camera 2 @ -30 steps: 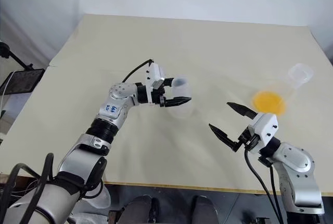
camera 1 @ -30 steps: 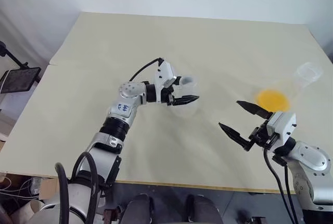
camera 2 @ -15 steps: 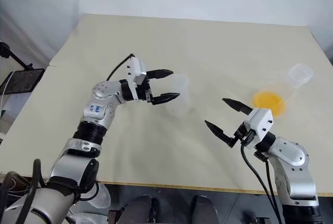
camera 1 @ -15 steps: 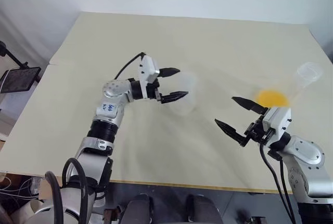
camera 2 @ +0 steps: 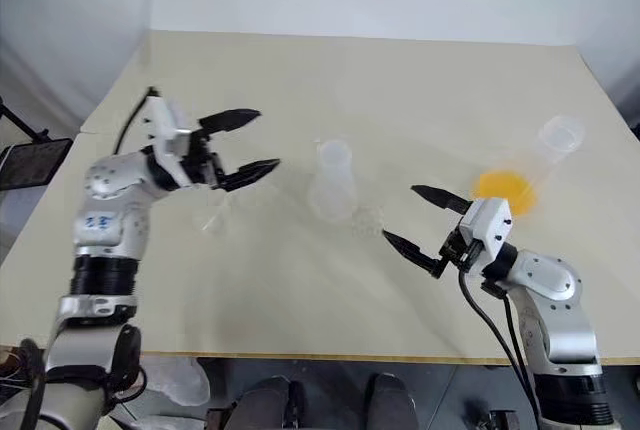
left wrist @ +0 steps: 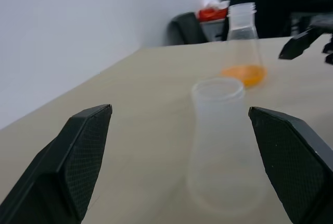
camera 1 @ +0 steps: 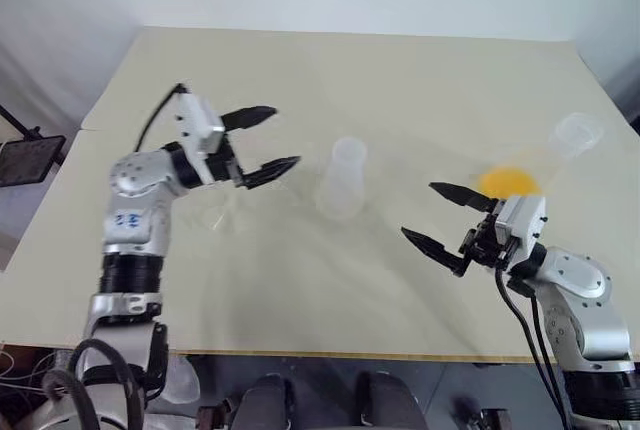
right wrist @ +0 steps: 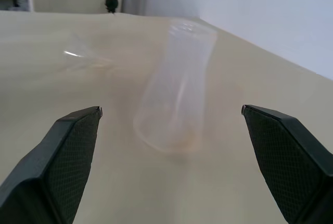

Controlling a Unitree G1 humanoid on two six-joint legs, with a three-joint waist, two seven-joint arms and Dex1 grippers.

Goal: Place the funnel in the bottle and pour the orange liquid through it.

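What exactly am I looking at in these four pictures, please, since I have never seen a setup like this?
This is a humanoid robot with two arms. Two pictures come from cameras in its head, looking down over a beige table. The other two come from cameras on its wrists, looking out between each gripper's black fingers. On the table stand a whitish plastic bottle and a clear conical flask holding orange liquid; a clear funnel lies below the left gripper. That one and the right gripper are open, holding nothing.
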